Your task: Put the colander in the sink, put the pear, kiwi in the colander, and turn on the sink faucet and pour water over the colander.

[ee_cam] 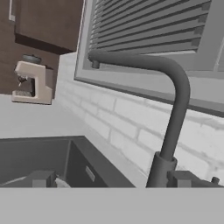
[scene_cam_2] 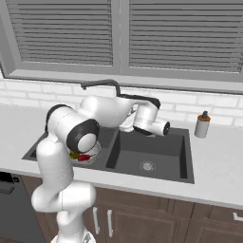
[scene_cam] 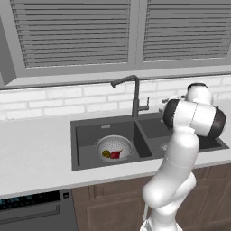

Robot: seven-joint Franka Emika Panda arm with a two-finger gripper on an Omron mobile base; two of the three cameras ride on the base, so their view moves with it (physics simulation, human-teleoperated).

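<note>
The colander (scene_cam: 114, 147) sits in the big bowl of the sink (scene_cam: 85, 135), at about 8 o'clock from the tap (scene_cam: 134, 92). It is there so water can fall on the fruit. The red pear (scene_cam: 115, 155) and the yellow-green kiwi (scene_cam: 106, 154) lie inside it, touching each other.

The end effector (scene_cam_2: 127, 124) is up by the foot of the tap, near the small side handle (scene_cam: 145, 106). I think it is there to turn the water on. Its fingers are wide open and hold nothing. No water runs yet.

A soap bottle (scene_cam_2: 202, 124) stands on the table at 3 o'clock from the sink. I can read no words anywhere.
</note>
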